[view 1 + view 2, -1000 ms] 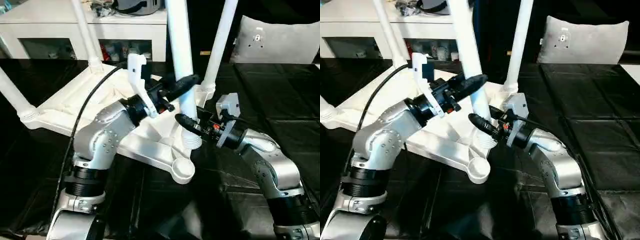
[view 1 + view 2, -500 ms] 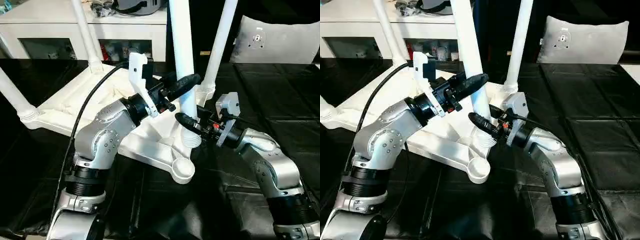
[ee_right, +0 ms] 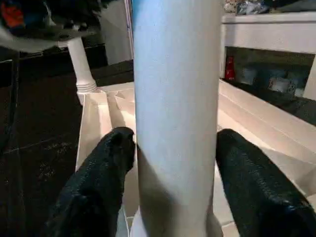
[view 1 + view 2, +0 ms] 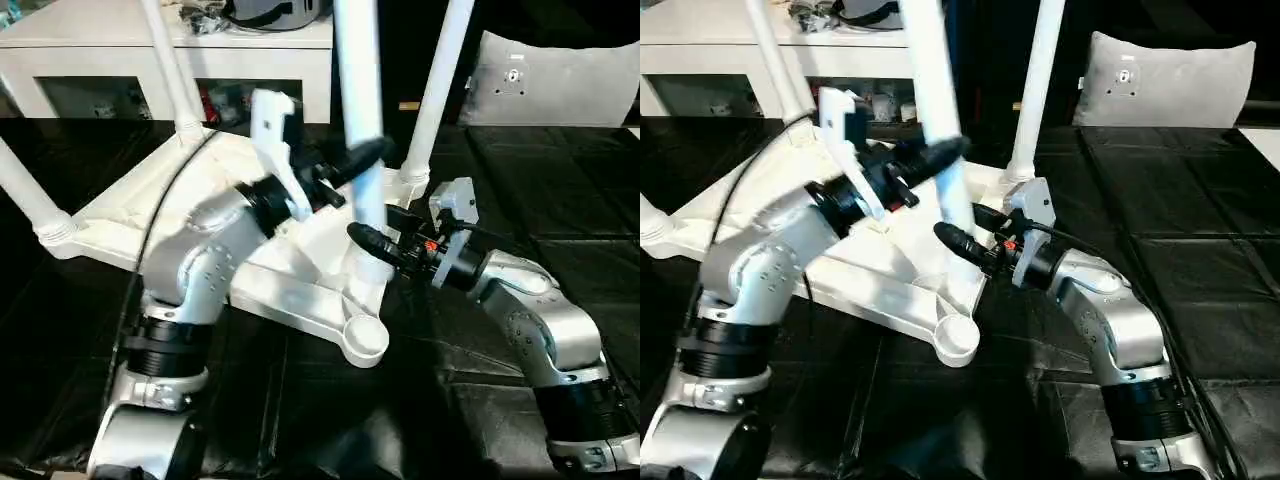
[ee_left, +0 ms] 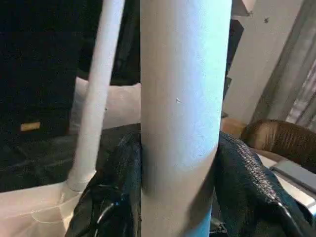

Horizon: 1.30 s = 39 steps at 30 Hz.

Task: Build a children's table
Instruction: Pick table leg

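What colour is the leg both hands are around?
White, plain; the leg shows best in the left wrist view.

The white plastic rectangular table top [image 4: 150, 205] lies upside down on the black surface, ribbed underside up, turned so one corner points near. That near corner carries an open round socket [image 4: 366, 338]. Three long white tapered tube legs stand upright in corner sockets: one at the far left [image 4: 170, 65], one at the far right [image 4: 438, 85], one at the left edge [image 4: 25, 190]. A fourth white tube leg [image 4: 360, 120] is held upright near the near corner, its ribbed lower end just above the top
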{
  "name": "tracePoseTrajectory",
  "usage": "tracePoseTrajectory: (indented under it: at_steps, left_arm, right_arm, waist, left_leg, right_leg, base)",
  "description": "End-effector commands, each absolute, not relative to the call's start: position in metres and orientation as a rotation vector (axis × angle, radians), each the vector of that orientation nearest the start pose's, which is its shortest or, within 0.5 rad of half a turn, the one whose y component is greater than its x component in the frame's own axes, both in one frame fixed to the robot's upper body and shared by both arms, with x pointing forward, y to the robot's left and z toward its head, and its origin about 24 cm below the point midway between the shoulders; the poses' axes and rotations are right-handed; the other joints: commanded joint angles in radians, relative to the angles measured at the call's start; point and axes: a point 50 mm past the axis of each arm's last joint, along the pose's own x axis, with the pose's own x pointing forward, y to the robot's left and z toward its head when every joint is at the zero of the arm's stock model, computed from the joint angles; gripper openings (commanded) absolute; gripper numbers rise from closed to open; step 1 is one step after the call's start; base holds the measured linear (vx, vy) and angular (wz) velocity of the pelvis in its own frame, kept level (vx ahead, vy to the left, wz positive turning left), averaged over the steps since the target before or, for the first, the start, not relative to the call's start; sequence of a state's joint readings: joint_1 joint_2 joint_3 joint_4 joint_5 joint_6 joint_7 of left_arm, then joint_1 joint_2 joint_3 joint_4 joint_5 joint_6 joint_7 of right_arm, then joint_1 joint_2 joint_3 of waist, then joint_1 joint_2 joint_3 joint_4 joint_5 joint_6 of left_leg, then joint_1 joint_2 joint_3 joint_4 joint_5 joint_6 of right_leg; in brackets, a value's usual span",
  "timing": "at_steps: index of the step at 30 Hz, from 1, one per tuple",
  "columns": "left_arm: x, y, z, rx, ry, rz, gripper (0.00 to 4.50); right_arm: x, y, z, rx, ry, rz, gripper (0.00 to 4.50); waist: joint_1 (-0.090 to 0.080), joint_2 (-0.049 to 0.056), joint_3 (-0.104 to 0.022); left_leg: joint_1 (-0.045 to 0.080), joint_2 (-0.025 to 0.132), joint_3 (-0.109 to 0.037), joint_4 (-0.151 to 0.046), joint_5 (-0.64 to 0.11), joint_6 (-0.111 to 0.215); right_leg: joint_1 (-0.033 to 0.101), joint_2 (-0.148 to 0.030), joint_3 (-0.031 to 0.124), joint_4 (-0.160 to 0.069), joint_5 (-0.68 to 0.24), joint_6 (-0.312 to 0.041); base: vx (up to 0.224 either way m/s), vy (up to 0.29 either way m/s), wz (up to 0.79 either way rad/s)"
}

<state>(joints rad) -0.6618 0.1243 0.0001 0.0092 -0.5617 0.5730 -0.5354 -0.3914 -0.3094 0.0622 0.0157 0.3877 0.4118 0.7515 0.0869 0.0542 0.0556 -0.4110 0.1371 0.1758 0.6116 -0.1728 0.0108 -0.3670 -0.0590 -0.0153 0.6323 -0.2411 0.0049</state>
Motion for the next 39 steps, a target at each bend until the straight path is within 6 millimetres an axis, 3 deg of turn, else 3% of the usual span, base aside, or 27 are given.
tracePoseTrajectory:
  at_steps: [1,8,17,29,30,33,39]
  left_arm:
    - [0.326,0.079,0.196,-0.280,-0.120,-0.944,1.77]
    - [0.319,0.076,0.197,-0.176,-0.106,-1.043,1.77]
    - [0.312,0.069,0.201,-0.108,-0.102,-1.164,1.77]
    - [0.305,0.061,0.207,-0.096,-0.096,-1.269,1.77]
    - [0.304,0.060,0.207,-0.092,-0.095,-1.274,1.77]
    - [0.302,0.059,0.207,-0.090,-0.093,-1.290,1.77]
    - [0.299,0.057,0.208,-0.091,-0.091,-1.320,1.77]
  right_arm:
    - [0.301,-0.133,0.118,0.058,0.060,0.931,3.15]
    - [0.304,-0.147,0.124,0.040,0.137,0.940,3.87]
    - [0.299,-0.152,0.126,0.061,0.237,1.090,3.89]
    - [0.297,-0.147,0.122,0.004,0.272,1.174,3.89]
    - [0.297,-0.147,0.122,0.004,0.272,1.177,3.61]
    - [0.297,-0.146,0.122,0.004,0.267,1.186,3.54]
    - [0.297,-0.145,0.123,0.011,0.257,1.204,2.92]
  waist:
    - [-0.003,-0.014,-0.072]
    - [-0.001,-0.014,-0.072]
    - [0.000,-0.015,-0.072]
    - [0.000,-0.016,-0.072]
    - [0.001,-0.016,-0.072]
    - [0.001,-0.015,-0.073]
    - [0.001,-0.013,-0.072]
  left_leg:
    - [0.036,0.085,-0.035,-0.066,-0.112,0.048]
    - [0.037,0.084,-0.035,-0.068,-0.117,0.037]
    - [0.036,0.086,-0.034,-0.064,-0.098,0.053]
    - [0.036,0.085,-0.033,-0.062,-0.108,0.048]
    - [0.036,0.085,-0.033,-0.062,-0.104,0.050]
    - [0.036,0.086,-0.033,-0.061,-0.096,0.056]
    - [0.037,0.086,-0.034,-0.062,-0.107,0.053]
  right_leg:
    - [0.029,-0.086,0.032,-0.065,0.032,-0.249]
    - [0.030,-0.085,0.031,-0.065,0.015,-0.242]
    - [0.031,-0.088,0.030,-0.062,0.040,-0.264]
    - [0.031,-0.089,0.030,-0.064,0.023,-0.277]
    - [0.032,-0.089,0.031,-0.063,0.027,-0.275]
    - [0.031,-0.088,0.031,-0.062,0.039,-0.276]
    - [0.031,-0.088,0.030,-0.062,0.030,-0.280]
  base:
    - [0.000,0.000,0.00]
    - [0.000,0.000,0.00]
    - [0.000,0.000,0.00]
    - [0.000,0.000,0.00]
    - [0.000,0.000,0.00]
    - [0.000,0.000,0.00]
    - [0.000,0.000,0.00]
